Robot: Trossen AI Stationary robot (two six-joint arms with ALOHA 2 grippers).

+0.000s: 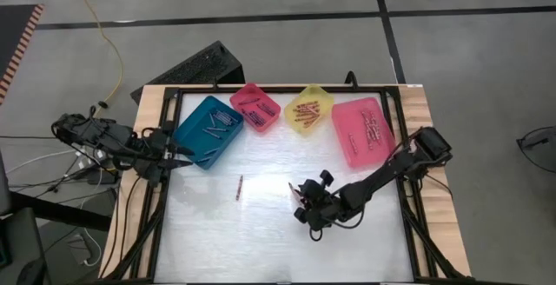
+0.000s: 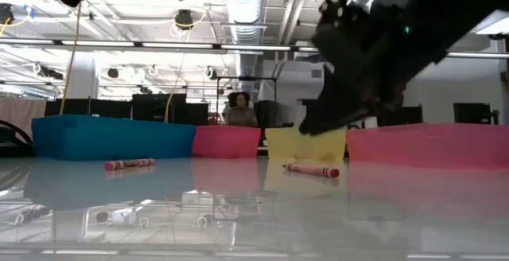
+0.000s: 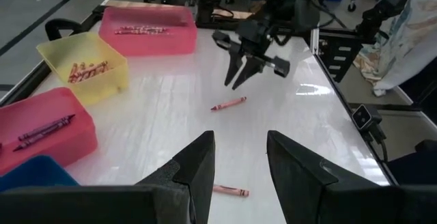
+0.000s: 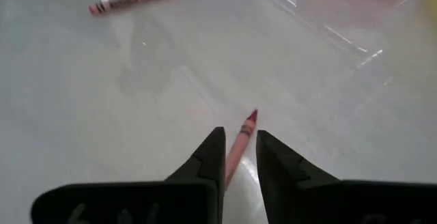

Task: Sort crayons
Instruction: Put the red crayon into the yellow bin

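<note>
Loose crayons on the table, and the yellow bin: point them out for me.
Crayon near right hand [image 3: 228, 104], left wrist view, mid-barrel.
Other loose crayon [image 1: 239, 187], high view, mid-barrel.
Yellow bin [image 1: 323, 96], high view, rim.

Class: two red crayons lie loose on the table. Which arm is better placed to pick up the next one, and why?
Right. The right gripper already straddles a red crayon, fingers open. The left gripper waits by the teal bin.

Worktop [image 1: 261, 233] glossy white, smooth, reflective; wood edge strips [image 1: 148, 115]. Bins [image 1: 208, 130] translucent glossy plastic. Crayons [image 2: 130, 164] paper-wrapped, matt. Right claw [image 4: 239, 157] matt black plastic.
</note>
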